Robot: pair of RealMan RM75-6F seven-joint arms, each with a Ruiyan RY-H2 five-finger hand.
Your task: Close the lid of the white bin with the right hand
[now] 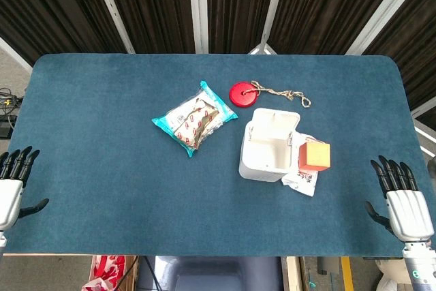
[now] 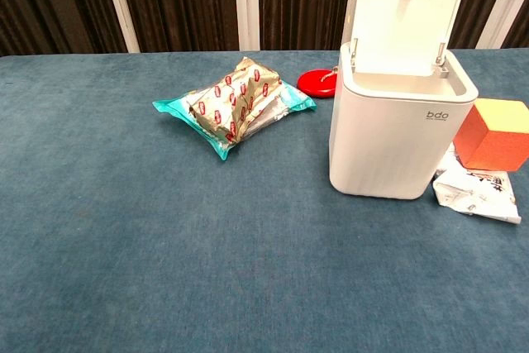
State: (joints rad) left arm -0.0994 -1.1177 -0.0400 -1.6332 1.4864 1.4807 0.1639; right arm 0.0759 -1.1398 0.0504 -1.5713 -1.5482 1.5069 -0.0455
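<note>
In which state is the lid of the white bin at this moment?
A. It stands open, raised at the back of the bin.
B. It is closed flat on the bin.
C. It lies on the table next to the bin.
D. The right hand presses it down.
A: in the chest view the lid stands upright on its hinges behind the opening of the white bin, while the right hand hovers above the table near its edge, far from it.

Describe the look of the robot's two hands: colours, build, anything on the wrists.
Left hand and right hand match: white shell over the back of the hand, black fingers and thumb. Below the right hand a grey wrist section shows; the left wrist is cut off. No cables discernible, only a small green marking on the right wrist.
</note>
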